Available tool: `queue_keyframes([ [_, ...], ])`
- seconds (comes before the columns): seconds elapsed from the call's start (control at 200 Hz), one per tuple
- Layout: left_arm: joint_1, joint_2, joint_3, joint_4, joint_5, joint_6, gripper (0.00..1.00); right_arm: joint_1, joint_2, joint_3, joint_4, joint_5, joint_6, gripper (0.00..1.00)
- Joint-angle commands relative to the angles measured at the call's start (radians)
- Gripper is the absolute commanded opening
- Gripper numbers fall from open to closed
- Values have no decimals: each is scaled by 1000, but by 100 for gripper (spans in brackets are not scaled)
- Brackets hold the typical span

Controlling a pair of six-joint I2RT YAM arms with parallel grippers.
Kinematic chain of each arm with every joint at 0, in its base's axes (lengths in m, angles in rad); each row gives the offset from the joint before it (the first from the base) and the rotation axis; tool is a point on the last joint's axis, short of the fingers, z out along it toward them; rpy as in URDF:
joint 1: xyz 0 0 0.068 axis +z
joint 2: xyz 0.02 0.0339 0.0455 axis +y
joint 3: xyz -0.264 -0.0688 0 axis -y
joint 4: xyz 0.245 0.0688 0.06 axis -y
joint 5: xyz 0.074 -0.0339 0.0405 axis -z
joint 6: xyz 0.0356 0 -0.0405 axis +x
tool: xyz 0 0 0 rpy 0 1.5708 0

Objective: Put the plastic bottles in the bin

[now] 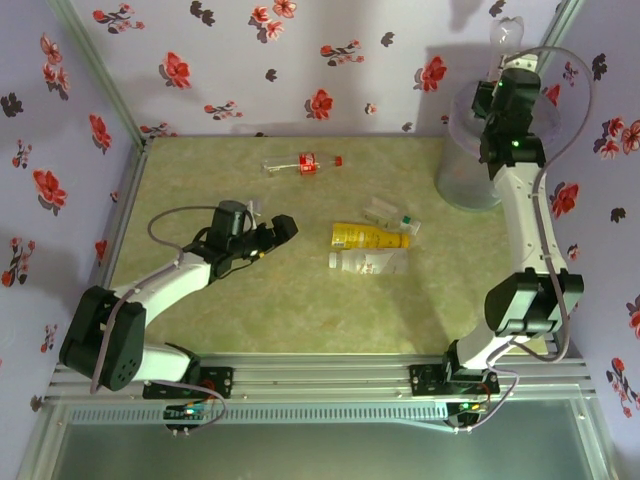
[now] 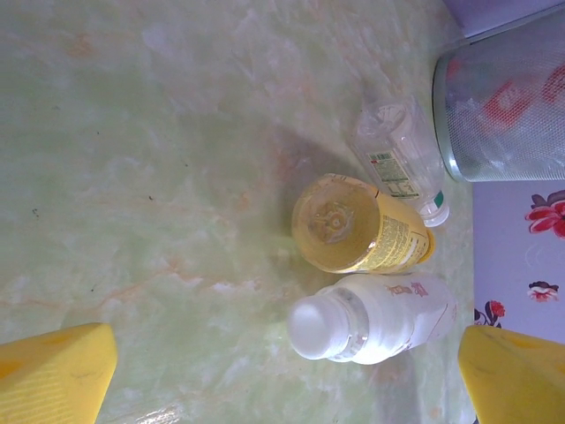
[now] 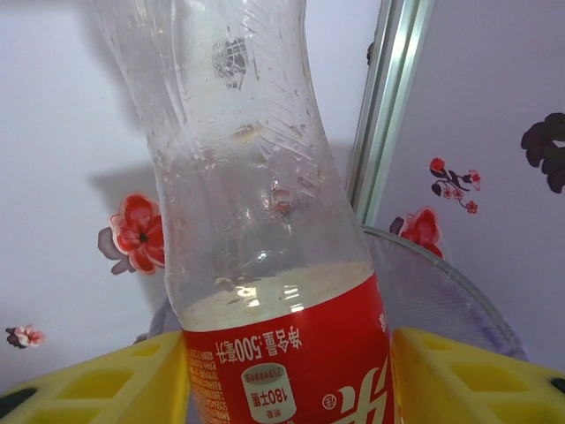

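Observation:
My right gripper point(image 1: 503, 72) is raised over the bin point(image 1: 462, 172), shut on a clear bottle with a red label point(image 3: 265, 265). Its yellow fingers point(image 3: 132, 380) press the label from both sides, and the bin's rim point(image 3: 459, 283) shows behind. Three bottles lie together mid-table: a yellow-labelled one point(image 1: 368, 236), a white one point(image 1: 366, 263) and a clear one point(image 1: 391, 214). A red-labelled bottle point(image 1: 302, 163) lies farther back. My left gripper point(image 1: 284, 228) is open, low over the table, left of the group. The white bottle point(image 2: 371, 320) lies ahead, beyond its fingers point(image 2: 53, 375).
Floral walls close in the table at the back and both sides. The bin point(image 2: 505, 106) stands in the far right corner, with red labels showing dimly through its wall. A metal rail runs along the near edge by the arm bases.

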Motion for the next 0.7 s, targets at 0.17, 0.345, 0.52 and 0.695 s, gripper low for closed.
queue_keyframes([
  [0.17,-6,-18,-12,17,-6,-2,100,-23,4,-162,359,7,-88,60],
  [0.345,-7,-18,-14,18,-5,-5,100,-32,24,-170,405,-23,-94,60],
  [0.52,-6,-16,-17,24,-5,-8,100,-37,53,-138,394,-23,-97,60],
  [0.695,-6,-12,-20,27,-5,-7,100,-46,102,-125,406,-19,-132,60],
])
